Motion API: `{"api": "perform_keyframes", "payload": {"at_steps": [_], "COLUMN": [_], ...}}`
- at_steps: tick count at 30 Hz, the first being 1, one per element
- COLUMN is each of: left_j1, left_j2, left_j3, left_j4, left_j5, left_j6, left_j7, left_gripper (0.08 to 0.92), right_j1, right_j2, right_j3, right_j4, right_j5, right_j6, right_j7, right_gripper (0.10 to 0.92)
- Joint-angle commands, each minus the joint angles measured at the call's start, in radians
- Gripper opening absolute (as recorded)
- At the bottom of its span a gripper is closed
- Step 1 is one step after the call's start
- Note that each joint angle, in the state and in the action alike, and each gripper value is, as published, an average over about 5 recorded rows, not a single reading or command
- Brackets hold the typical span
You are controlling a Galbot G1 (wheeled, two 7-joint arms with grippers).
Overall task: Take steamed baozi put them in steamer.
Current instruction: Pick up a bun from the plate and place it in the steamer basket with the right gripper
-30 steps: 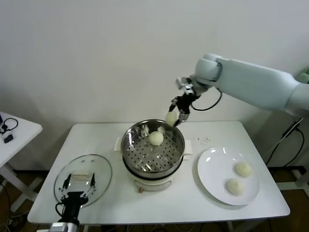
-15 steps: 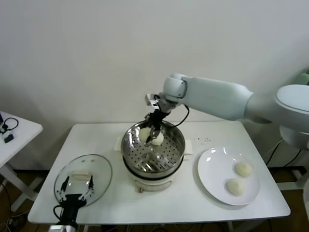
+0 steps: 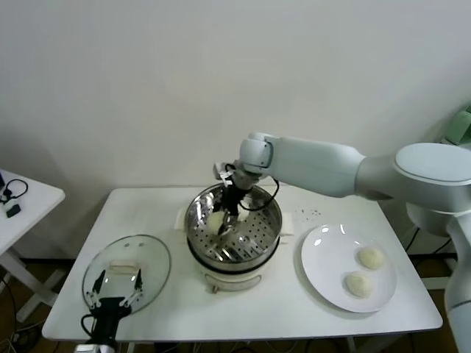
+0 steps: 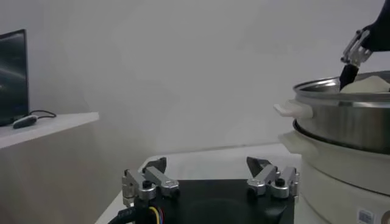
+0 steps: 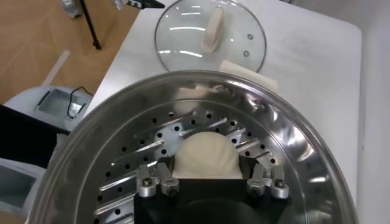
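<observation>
The steamer [image 3: 261,239] stands mid-table, a shiny steel pot with a hole-dotted floor on a white base. My right gripper [image 3: 223,218] reaches down inside it, shut on a cream-white baozi [image 3: 215,220] just above the floor. In the right wrist view the baozi [image 5: 205,156] sits between the fingers [image 5: 159,181] over the perforated floor [image 5: 140,152]. Two more baozi [image 3: 370,257] [image 3: 358,284] lie on the white plate [image 3: 320,268]. The wrist hides the steamer's far side. My left gripper [image 3: 114,303] is open and idle at the table's front left.
The glass lid [image 3: 129,266] lies flat at front left, under my left gripper; it also shows in the right wrist view [image 5: 210,30]. The left wrist view shows the steamer's wall [image 4: 347,128] to one side. A small white side table [image 3: 22,198] stands far left.
My right gripper carried the baozi from above the steamer's far rim down into the pot and toward its left side. The left arm has not moved.
</observation>
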Motion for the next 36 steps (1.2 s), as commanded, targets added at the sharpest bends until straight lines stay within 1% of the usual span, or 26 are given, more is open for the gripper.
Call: {"api": "perform_keyframes", "payload": {"at_steps": [1, 22, 25, 30, 36], "left_j1": [0.000, 0.002, 0.003, 0.004, 0.001], "left_j2": [0.001, 0.000, 0.000, 0.000, -0.002], "left_j3": [0.000, -0.002, -0.003, -0.004, -0.002], "left_j4": [0.003, 0.017, 0.019, 0.020, 0.020], "left_j5": [0.000, -0.006, -0.006, -0.006, -0.003], "left_j6": [-0.001, -0.015, -0.017, -0.019, -0.018], "left_j7": [0.000, -0.002, -0.002, -0.002, -0.002], "left_gripper": [0.823, 0.823, 0.823, 0.823, 0.823], "right_j1": [-0.027, -0.056, -0.053, -0.034, 0.009], "right_j2": [0.028, 0.036, 0.030, 0.008, -0.044], "right_j3": [0.006, 0.029, 0.027, 0.023, 0.030], "right_j4": [-0.031, -0.044, -0.038, -0.014, 0.032], "right_j5": [-0.016, -0.056, -0.063, -0.060, -0.052], "right_j6": [-0.004, -0.001, 0.005, 0.014, 0.020], "right_j7": [0.005, 0.012, 0.009, -0.002, -0.022], "right_gripper": [0.687, 0.695, 0.716, 0.809, 0.822]}}
